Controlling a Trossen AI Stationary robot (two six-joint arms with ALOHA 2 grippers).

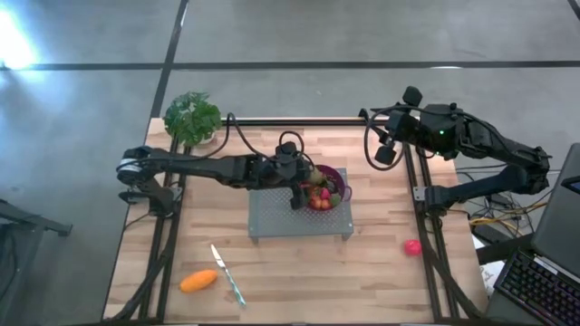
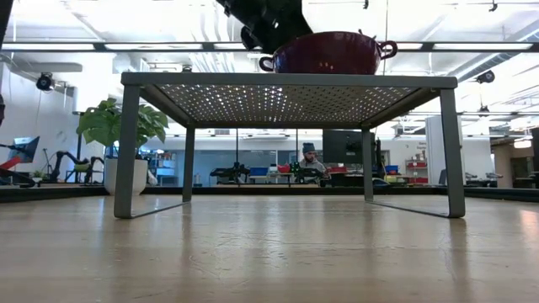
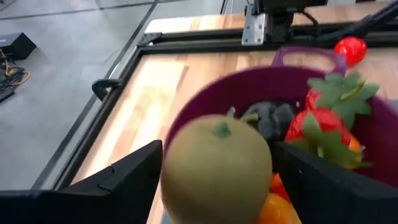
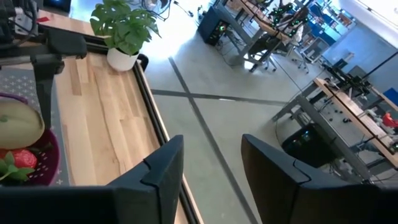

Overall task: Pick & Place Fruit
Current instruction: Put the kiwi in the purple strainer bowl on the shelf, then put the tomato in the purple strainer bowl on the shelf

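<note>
my left pincer (image 3: 214,180) is letting go of the brown-green oval fruit (image 3: 216,165) just over the rim of the purple plastic bowl (image 3: 249,93). i see that bowl sitting on the grey perforated metal stand (image 1: 276,215) in the middle of the wooden surface (image 1: 362,272), with red strawberries (image 3: 323,127) and a dark round fruit (image 3: 270,118) already inside it. the elongated orange fruit (image 1: 198,281) lies near the front left, just beside the slim light-handled knife (image 1: 227,274). the pink-red ball (image 1: 412,246) rests near the right rail. my right pincer (image 4: 211,165) waits up at the back right, its 2 fingers spread apart. a leafy green potted plant (image 1: 192,118) stands at the back left corner.
</note>
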